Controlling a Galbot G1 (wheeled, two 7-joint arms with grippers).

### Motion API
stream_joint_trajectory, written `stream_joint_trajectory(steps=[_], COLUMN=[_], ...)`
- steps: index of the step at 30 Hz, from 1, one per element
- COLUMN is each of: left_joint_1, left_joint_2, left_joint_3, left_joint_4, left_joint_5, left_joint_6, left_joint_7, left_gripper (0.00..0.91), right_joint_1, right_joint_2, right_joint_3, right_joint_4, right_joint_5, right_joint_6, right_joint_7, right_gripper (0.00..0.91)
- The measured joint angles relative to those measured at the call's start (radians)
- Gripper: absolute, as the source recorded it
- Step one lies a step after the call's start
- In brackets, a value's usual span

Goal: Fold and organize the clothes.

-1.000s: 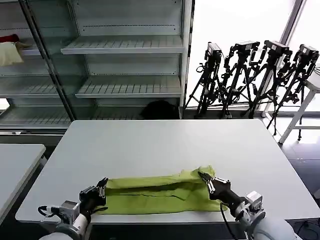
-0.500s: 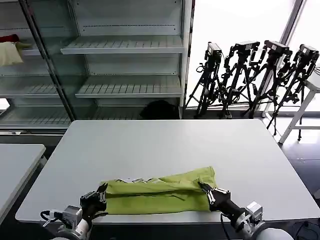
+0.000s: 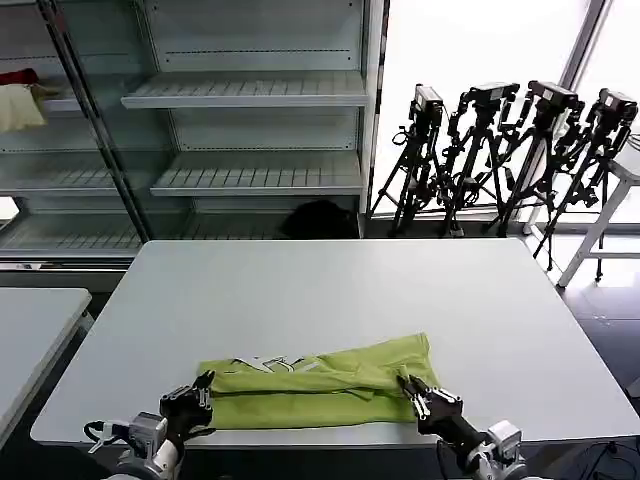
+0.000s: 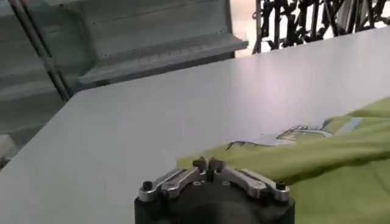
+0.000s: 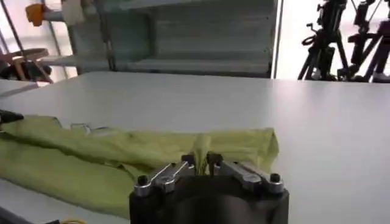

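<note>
Where wrists reveal pinching, both tools (image 4: 207,164) (image 5: 202,159) grip T-shirt (image 3: 320,392).

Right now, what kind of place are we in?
Probably a robotics lab or test room: bare store-style shelving, a row of camera tripods by the window, and a plain white table holding one yellow-green T-shirt.

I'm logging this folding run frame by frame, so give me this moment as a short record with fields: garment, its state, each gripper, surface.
garment: lime yellow-green T-shirt
state: folded into a long band across the near edge of the white table, printed graphic partly showing on top
left gripper: shut on the T-shirt's left end, at the table's near edge
right gripper: shut on the T-shirt's right end, pinching a ridge of fabric
background: metal shelving, camera tripods
</note>
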Motion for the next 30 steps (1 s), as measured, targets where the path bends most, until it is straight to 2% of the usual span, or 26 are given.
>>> stream_joint_trajectory(steps=[11,16,22,30], left_joint_1=[0.057,0.106,0.130,0.134], left_joint_2=[0.046,0.048,0.011,-0.091], left_joint_3=[-0.031,-0.065,-0.080,-0.081], left_joint_4=[-0.045,-0.077,-0.106,-0.108], left_joint_5=[0.042,0.036,-0.009,-0.089], left_joint_6=[0.010,0.011,-0.007,-0.066], left_joint_7=[-0.003,-0.020,-0.052,-0.070], left_gripper=[0.907,0.907,0.907,0.907], right_joint_1=[-0.004,-0.025,-0.063,-0.132], right_joint_2=[0.031,0.046,0.056,0.059], right_joint_3=[0.019,0.040,0.072,0.139], right_joint_4=[0.015,0.035,0.051,0.027], right_joint_5=[-0.053,-0.098,-0.149,-0.207], right_joint_6=[-0.020,-0.015,0.035,0.178], right_joint_7=[0.209,0.264,0.278,0.206], right_gripper=[0.907,0.907,0.907,0.907])
